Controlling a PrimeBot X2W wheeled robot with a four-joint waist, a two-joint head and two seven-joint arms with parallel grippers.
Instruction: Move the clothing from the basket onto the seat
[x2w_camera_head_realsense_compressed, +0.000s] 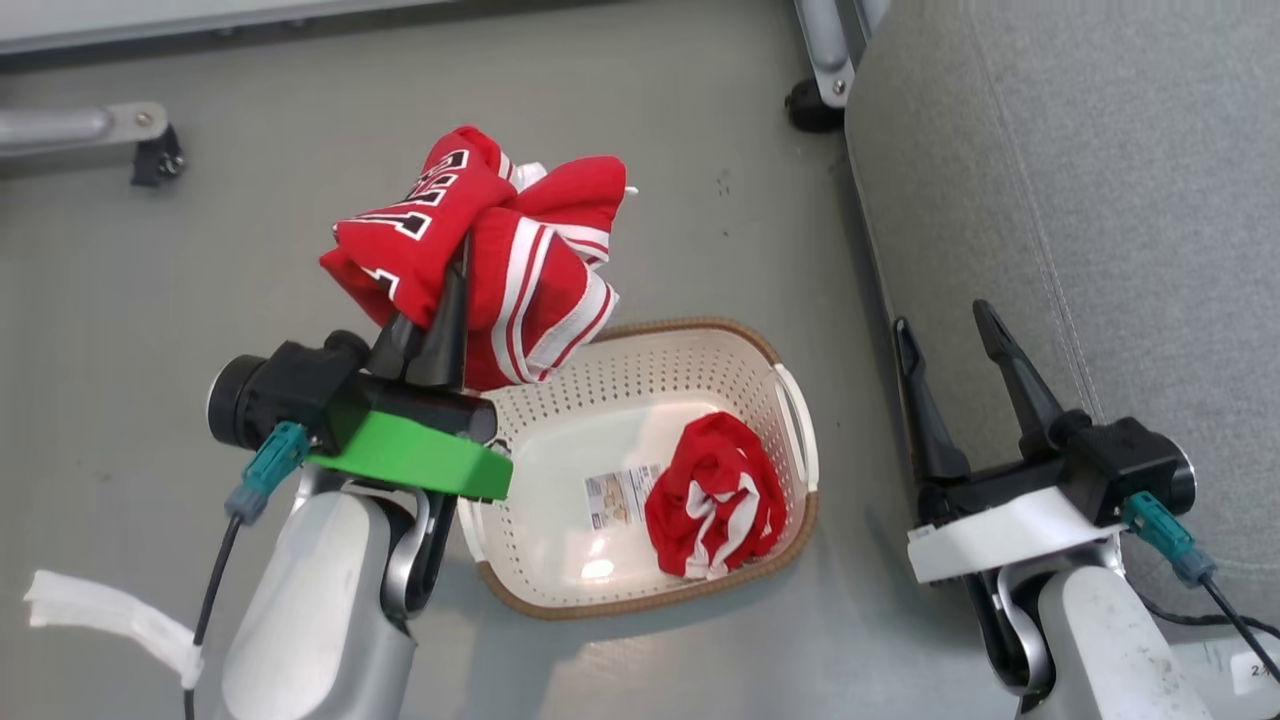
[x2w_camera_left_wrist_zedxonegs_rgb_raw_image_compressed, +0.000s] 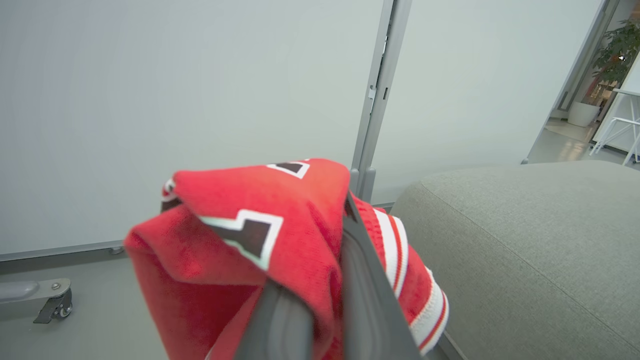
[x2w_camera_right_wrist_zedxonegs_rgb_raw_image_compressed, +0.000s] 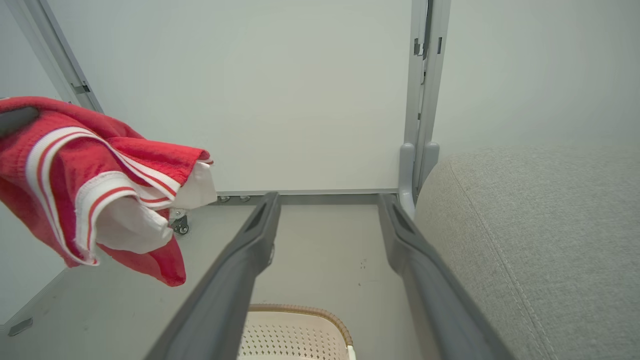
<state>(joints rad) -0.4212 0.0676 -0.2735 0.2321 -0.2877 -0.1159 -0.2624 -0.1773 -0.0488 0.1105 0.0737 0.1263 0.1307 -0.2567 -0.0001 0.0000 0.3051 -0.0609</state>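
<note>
My left gripper (x2w_camera_head_realsense_compressed: 455, 255) is shut on a red lettered garment (x2w_camera_head_realsense_compressed: 470, 245), holding it bunched in the air above the far left corner of the basket (x2w_camera_head_realsense_compressed: 790, 400). The same garment (x2w_camera_left_wrist_zedxonegs_rgb_raw_image_compressed: 260, 245) wraps my fingers in the left wrist view and hangs at the left as the garment (x2w_camera_right_wrist_zedxonegs_rgb_raw_image_compressed: 90, 180) in the right wrist view. A second red garment (x2w_camera_head_realsense_compressed: 715, 510) lies crumpled in the basket's right half, beside a barcode sticker (x2w_camera_head_realsense_compressed: 622, 495). My right gripper (x2w_camera_head_realsense_compressed: 945, 330) is open and empty, right of the basket, against the edge of the grey seat (x2w_camera_head_realsense_compressed: 1100, 200).
The basket stands on a grey floor (x2w_camera_head_realsense_compressed: 150, 300). A castor foot (x2w_camera_head_realsense_compressed: 815, 100) of a partition frame stands by the seat's far corner, another castor foot (x2w_camera_head_realsense_compressed: 150, 150) at the far left. A white strip (x2w_camera_head_realsense_compressed: 100, 610) hangs on my left arm's cable at lower left.
</note>
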